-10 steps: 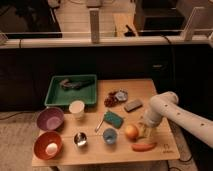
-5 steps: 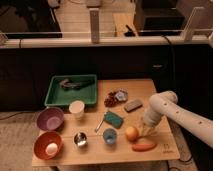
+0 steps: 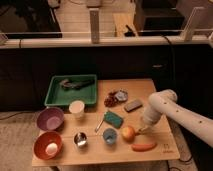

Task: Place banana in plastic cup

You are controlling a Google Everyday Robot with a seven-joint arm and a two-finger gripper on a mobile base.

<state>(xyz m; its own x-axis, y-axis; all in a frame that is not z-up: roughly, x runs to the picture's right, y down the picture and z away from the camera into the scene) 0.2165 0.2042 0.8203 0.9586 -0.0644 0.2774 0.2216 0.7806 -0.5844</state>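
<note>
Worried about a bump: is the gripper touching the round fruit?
Cannot tell. Camera view: the gripper sits low, right of the round fruit; neither gap nor contact shows plainly.

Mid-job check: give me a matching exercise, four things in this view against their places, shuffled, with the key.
Things:
1. green tray
2. purple bowl
3. orange-red stick
4. tool

Places:
A. right half of the table, near its front edge
B. back left of the table
C. low over the table, just right of the round yellow-orange fruit
D. left side, between the green tray and the orange bowl

Pairs: 1-B, 2-D, 3-A, 4-C
</note>
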